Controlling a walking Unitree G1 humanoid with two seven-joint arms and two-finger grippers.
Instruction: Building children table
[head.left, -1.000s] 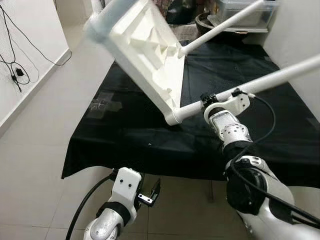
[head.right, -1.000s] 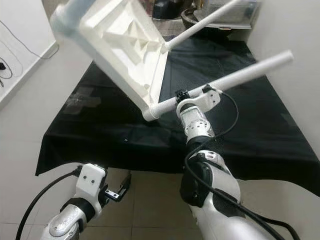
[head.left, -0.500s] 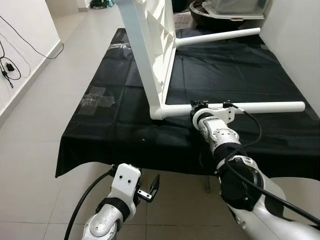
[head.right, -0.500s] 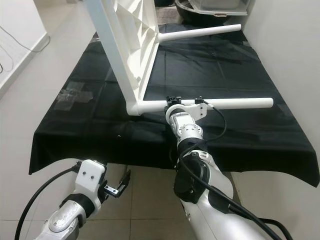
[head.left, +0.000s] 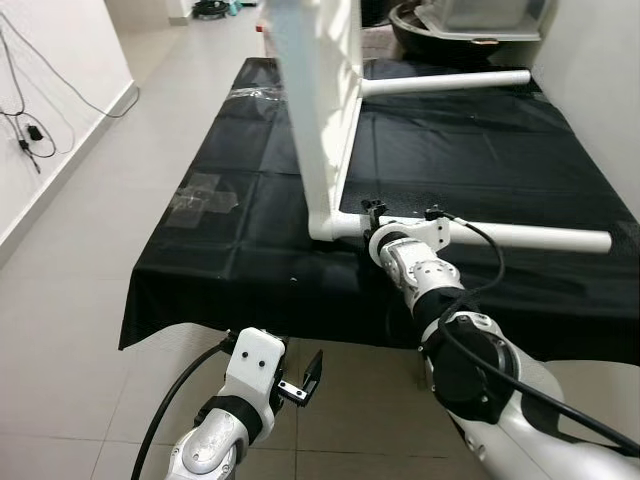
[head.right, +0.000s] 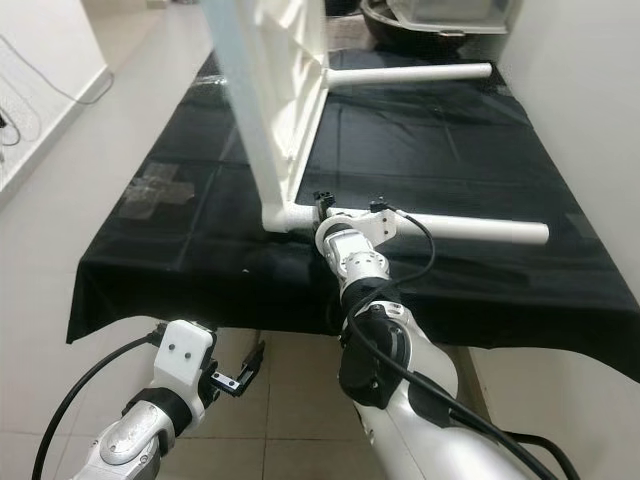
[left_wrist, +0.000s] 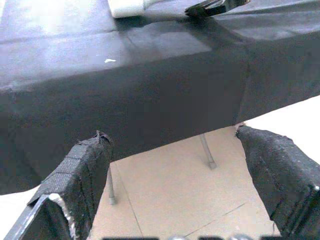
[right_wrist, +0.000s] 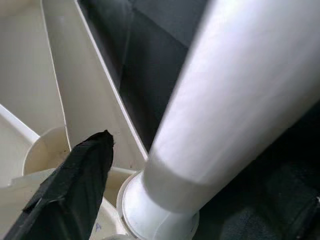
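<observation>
I have the right gripper open around the near leg (head.left: 520, 236), beside its socket, and the white tabletop (head.left: 318, 110) is standing on edge on the black worktop (head.left: 230, 270). The left gripper (head.left: 305, 378) is hanging released below the near edge.

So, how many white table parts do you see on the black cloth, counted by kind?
Table top: 1, standing on its edge
Table legs fitted to it: 2, the near leg with the open right pincer around it, and the far leg
Total: 3 parts
</observation>
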